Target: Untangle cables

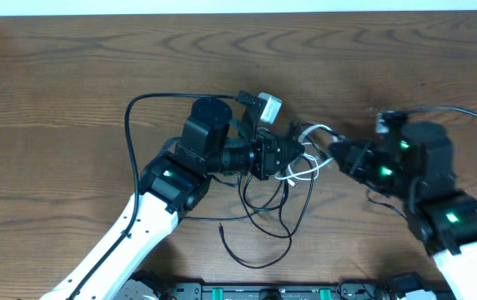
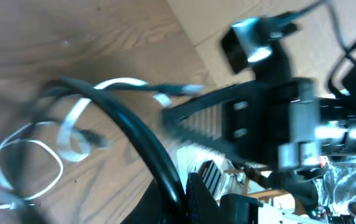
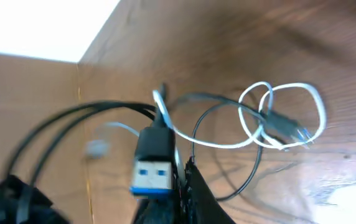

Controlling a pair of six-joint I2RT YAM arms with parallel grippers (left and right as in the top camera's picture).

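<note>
The cables lie tangled at the table's middle. A white cable [image 1: 303, 173] loops between the two grippers, and thin black cables [image 1: 276, 218] trail toward the front edge. My left gripper [image 1: 298, 154] is shut on a black cable [image 2: 131, 127], which runs up out of its jaws [image 2: 187, 199]. My right gripper [image 1: 332, 152] faces it from the right, close by. In the right wrist view it [image 3: 181, 190] is shut behind a black USB plug with a blue insert [image 3: 152, 163]. The white loops [image 3: 284, 118] lie on the wood beyond, crossed by a black cable [image 3: 221, 146].
A small silver-grey wrist camera [image 1: 268, 106] sits just behind the left gripper. A thicker black arm cable [image 1: 151, 97] arcs at the left. Bare wooden table [image 1: 72, 100] lies all round the tangle. The right arm [image 2: 271, 112] fills the left wrist view's right side.
</note>
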